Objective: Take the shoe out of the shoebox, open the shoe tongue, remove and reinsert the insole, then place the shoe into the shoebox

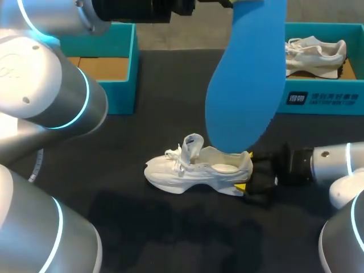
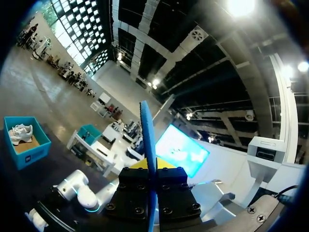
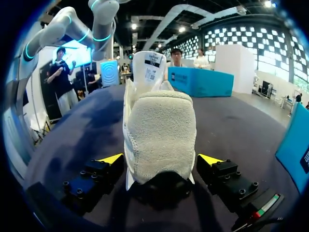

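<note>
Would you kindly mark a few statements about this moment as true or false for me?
1. The left gripper holds the blue insole up off the table. True.
2. The right gripper is at the toe of the white shoe. False: it is at the heel.
3. That shoe stands on the black table, outside any box. True.
4. Both shoeboxes are empty. False: the right-hand shoebox holds a second white shoe.
</note>
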Controlling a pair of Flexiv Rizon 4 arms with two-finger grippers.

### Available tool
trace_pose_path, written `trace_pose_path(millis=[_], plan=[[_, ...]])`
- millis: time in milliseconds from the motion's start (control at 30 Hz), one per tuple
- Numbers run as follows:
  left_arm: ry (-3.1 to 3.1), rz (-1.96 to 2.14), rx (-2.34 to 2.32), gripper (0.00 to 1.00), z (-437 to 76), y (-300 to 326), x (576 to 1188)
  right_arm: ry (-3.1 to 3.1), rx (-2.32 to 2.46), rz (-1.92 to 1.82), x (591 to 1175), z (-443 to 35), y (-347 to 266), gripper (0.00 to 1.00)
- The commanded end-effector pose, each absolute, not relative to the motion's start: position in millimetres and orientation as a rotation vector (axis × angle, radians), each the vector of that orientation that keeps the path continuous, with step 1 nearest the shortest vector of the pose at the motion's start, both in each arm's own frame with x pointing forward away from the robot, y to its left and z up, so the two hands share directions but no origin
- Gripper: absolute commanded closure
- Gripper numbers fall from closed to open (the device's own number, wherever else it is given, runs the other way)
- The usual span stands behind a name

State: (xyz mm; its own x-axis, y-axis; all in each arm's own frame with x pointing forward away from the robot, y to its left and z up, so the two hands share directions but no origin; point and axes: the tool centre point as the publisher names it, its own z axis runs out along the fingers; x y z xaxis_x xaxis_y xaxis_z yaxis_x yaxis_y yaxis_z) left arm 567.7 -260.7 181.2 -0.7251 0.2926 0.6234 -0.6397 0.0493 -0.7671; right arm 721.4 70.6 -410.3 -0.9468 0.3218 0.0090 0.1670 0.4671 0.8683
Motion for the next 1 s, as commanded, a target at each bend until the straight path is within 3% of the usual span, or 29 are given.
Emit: trace_pose_path(millis=[33, 1000], plan=[[-1.656, 1.755, 0.357, 1.00, 180.9, -260.3, 567.0, 2.644, 0.441, 1.342, 716.6, -399.0, 58.5, 0.00], [-1.656, 1.755, 0.357, 1.00, 180.9, -260.3, 567.0, 2.956, 0.431, 0.447, 722.5, -344.2, 46.3, 0.00]])
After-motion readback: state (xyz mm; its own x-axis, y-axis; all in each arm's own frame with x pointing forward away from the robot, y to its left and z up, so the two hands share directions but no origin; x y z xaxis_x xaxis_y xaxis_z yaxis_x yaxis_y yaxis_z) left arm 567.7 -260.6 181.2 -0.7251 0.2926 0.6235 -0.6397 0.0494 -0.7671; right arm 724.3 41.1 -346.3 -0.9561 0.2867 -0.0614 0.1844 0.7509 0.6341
